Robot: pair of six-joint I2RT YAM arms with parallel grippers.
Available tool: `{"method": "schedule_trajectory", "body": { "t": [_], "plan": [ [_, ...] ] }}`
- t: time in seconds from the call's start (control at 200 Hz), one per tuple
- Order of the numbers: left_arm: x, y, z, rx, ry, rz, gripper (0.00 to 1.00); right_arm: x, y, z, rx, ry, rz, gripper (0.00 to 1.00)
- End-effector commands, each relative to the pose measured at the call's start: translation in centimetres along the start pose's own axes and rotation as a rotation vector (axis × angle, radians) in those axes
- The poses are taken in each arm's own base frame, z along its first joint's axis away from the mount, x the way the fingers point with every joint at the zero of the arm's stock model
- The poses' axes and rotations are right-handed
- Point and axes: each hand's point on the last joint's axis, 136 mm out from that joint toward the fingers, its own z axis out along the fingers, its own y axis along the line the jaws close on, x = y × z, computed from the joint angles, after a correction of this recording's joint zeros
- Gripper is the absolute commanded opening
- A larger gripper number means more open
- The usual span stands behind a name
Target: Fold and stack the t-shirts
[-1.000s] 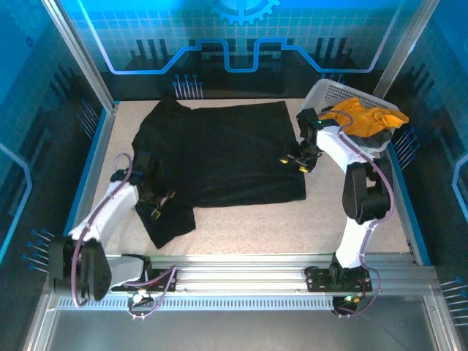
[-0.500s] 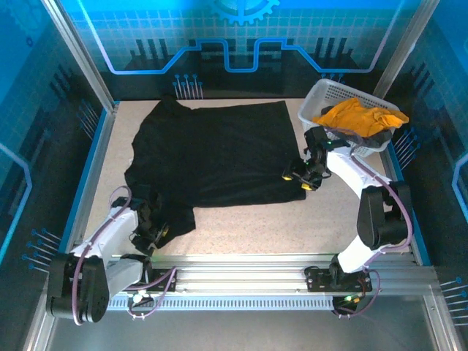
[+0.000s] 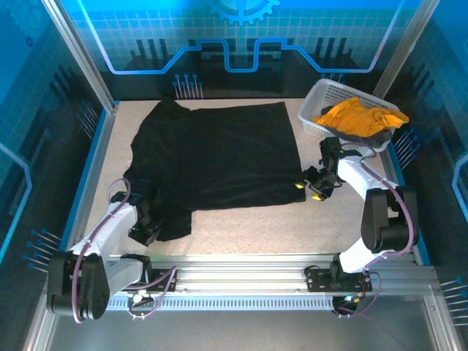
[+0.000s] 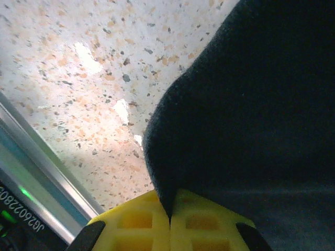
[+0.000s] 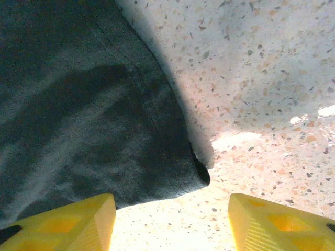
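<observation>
Black t-shirt [image 3: 219, 157], flat, sleeves left, hem right

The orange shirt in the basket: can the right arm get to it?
Probably yes. The orange shirt lies atop the uncovered basket, just beyond the open right gripper, with nothing in between.

Black t-shirt [image 3: 219, 157] — flat on table [image 3: 252, 228]
</observation>
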Motion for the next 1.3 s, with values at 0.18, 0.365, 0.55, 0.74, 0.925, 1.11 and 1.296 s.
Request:
{"method": "schedule_trajectory", "body": {
  "t": [0.18,0.365,0.55,0.74,0.925,1.11,1.296],
  "plan": [
    [0.4,1.7,-1.2,-0.055,0.01,0.036,0.0,0.5,-1.6,1.2,0.073,0.019,0.051,0.58],
    [1.4,1.4,-1.3,-0.018,0.063,-0.006,0.0,0.9,-1.0,2.0,0.08,0.054,0.042,0.49],
    [2.1,1.2,-1.6,-0.002,0.099,-0.021,0.0,2.7,-1.7,2.6,0.127,0.072,0.05,0.44],
    [2.1,1.2,-1.9,0.003,0.094,-0.017,0.0,2.3,-1.4,3.8,0.131,0.093,0.044,0.38],
    [2.2,1.4,-2.2,0.005,0.097,-0.019,0.0,2.2,-1.5,5.0,0.155,0.11,0.052,0.23],
    [3.4,1.6,-3.1,0.032,0.152,-0.061,0.0,2.9,-3.1,2.6,0.222,0.06,0.037,0.0],
    [3.9,1.8,-5.4,0.074,0.132,-0.071,0.0,4.8,-3.3,-1.1,0.21,0.008,-0.023,0.0]
  ]
}}
